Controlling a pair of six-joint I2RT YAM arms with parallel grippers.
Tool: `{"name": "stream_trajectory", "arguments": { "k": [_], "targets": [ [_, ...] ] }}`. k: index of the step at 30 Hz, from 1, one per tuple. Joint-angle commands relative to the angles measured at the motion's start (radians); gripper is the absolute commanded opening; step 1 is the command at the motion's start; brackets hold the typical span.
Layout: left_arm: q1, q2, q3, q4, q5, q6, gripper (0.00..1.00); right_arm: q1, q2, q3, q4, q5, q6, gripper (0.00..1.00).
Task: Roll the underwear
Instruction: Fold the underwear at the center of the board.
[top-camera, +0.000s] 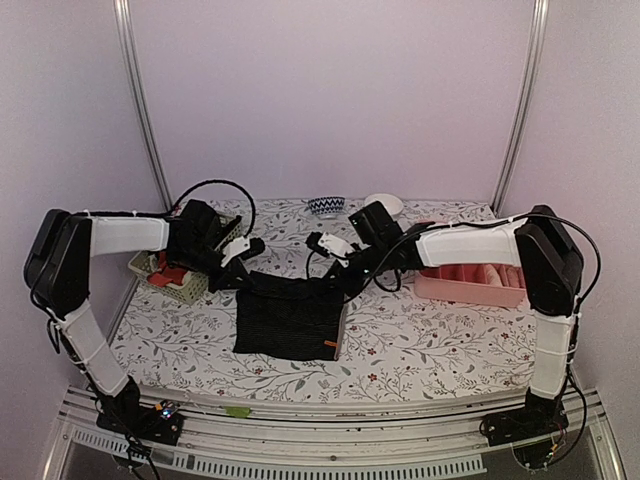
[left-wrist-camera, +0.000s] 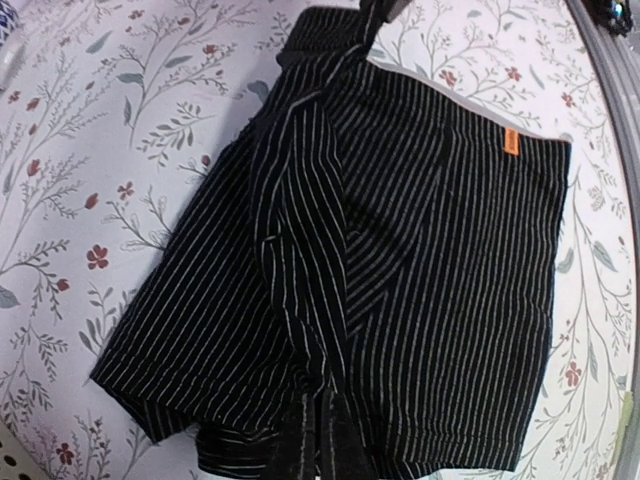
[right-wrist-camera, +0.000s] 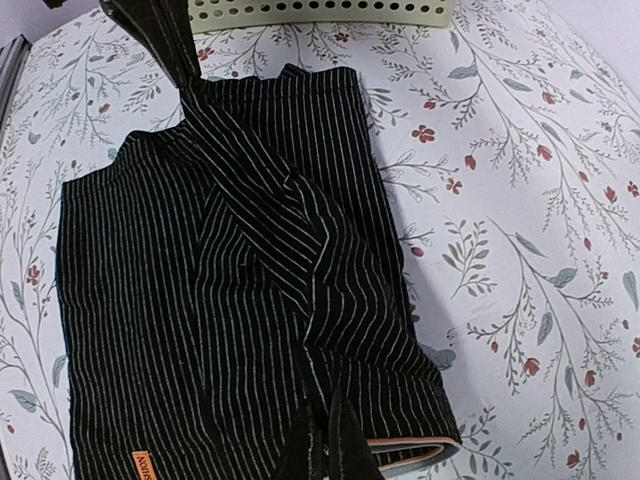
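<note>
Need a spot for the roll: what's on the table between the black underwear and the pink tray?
Bare floral tablecloth right of the black underwear, crossed far-side by the right arm's cable; top view shows it.

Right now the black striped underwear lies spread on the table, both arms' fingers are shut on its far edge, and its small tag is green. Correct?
No: the tag on the underwear is orange, not green, as both wrist views show. The rest holds.
</note>
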Motion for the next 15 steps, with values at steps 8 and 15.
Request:
{"name": "stream_trajectory", "arguments": {
  "k": [8, 15],
  "targets": [
    [0.004, -0.075, -0.173, 0.002, -0.033, 0.062, 0.00, 0.077, -0.065, -0.160, 0.005, -0.124, 0.097, 0.00],
    [0.003, -0.046, -0.209, 0.011, -0.037, 0.059, 0.00, 0.077, -0.063, -0.232, -0.001, -0.129, 0.100, 0.00]
  ]
}}
